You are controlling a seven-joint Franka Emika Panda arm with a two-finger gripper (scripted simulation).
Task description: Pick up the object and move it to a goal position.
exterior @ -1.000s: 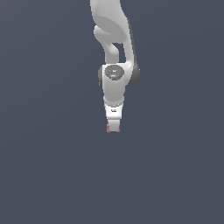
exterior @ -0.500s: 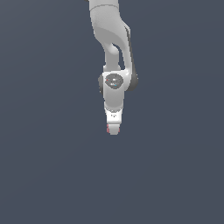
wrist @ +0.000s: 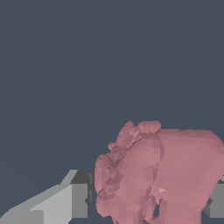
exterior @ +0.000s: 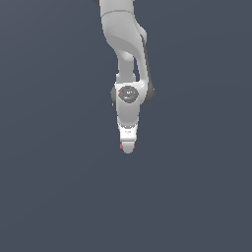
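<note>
The end effector (exterior: 128, 147) has the pink object (wrist: 162, 175) between its open fingers (wrist: 65, 201), the lump sitting directly in the opening, ready for gripping.

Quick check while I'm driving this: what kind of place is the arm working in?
It looks like a bare simulated scene, not a real room: a flat, featureless slate-grey backdrop fills both views. All that shows is the white arm, its claw, and the blocky, faceted pink object between its fingers.

Object (exterior: 121, 145) mostly hidden behind fingers (exterior: 128, 147)
</note>
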